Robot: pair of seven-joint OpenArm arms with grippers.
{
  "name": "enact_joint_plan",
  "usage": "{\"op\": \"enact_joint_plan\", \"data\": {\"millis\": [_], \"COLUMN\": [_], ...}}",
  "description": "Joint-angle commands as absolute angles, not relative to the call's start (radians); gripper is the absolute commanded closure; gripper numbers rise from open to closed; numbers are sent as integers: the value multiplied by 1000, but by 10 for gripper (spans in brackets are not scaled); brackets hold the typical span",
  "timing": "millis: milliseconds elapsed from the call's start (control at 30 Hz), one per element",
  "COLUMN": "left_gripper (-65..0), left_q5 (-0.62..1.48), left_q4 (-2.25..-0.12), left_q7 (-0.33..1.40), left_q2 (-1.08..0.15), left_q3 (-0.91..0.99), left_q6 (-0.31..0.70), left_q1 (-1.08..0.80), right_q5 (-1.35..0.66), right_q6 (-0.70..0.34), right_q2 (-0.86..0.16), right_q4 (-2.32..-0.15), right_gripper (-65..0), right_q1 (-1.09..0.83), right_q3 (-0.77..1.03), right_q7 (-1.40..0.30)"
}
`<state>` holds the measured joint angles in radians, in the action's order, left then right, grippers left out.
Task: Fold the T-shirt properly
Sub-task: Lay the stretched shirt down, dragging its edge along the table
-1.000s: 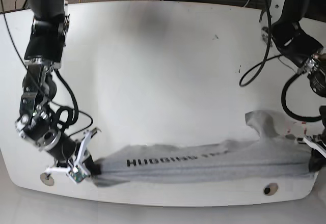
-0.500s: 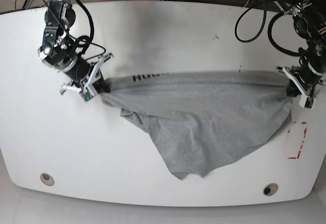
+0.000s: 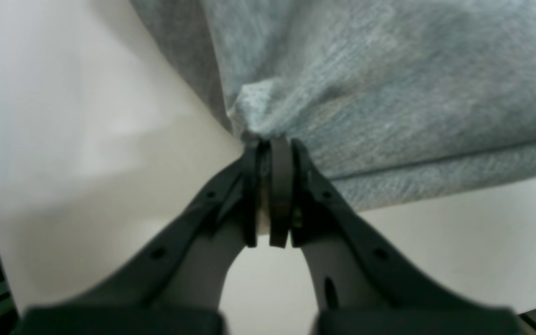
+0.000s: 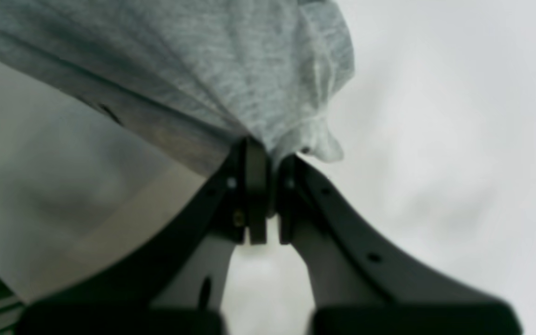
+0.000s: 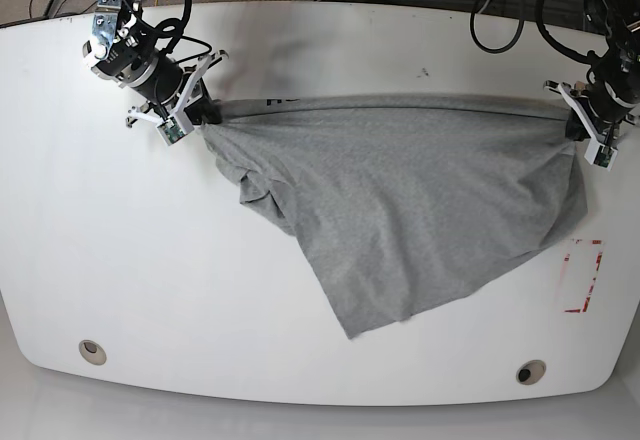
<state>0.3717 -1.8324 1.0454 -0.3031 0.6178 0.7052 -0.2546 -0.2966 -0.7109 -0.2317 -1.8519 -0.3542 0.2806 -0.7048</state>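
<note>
While pinching a bunched corner of the T-shirt (image 5: 400, 200), left claw (image 3: 272, 149) pressing its jaws together on grey cloth, right claw (image 4: 263, 153) doing likewise at the opposite corner. Seen from the base view, right claw (image 5: 195, 112) gripping the shirt's left end, left claw (image 5: 580, 128) gripping its right end, both holding the top edge taut in a near-straight line across the table (image 5: 120, 260). Hanging down from that edge, spreading wrinkled over the table's middle, tapering to a point toward the near side. Showing only a scrap of black lettering (image 5: 283, 103) on the taut edge, close to the right claw. Lying beside the shirt's right edge, a red mark (image 5: 583, 277) on the table.
</note>
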Motion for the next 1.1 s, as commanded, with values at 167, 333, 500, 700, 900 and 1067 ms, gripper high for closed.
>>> {"op": "enact_joint_plan", "data": {"millis": [167, 333, 500, 700, 900, 1067], "left_gripper": [0, 0, 0, 0, 0, -32], "left_q5": [358, 358, 358, 358, 358, 358], "left_q4": [-1847, -1848, -1848, -1851, -1851, -1851], "left_q7": [1036, 1036, 1036, 1036, 1036, 1038], "left_q2": [-364, -367, -377, -377, -377, -378], "left_q3": [628, 628, 628, 630, 630, 628], "left_q6": [698, 698, 698, 698, 698, 698], "left_q1": [-302, -337, -357, -367, -372, -372], "right_q5": [-288, -288, -288, -288, -288, -288], "right_q6": [-698, -698, -698, -698, -698, -698], "right_q2": [-219, -206, -197, -177, -177, -177], "right_q4": [-1874, -1871, -1870, -1870, -1867, -1867], "right_gripper": [-14, -14, -14, -14, -14, -14], "right_q1": [-395, -432, -450, -460, -473, -473], "right_q3": [294, 294, 289, 292, 292, 291], "right_q7": [-691, -693, -693, -693, -693, -693]}}
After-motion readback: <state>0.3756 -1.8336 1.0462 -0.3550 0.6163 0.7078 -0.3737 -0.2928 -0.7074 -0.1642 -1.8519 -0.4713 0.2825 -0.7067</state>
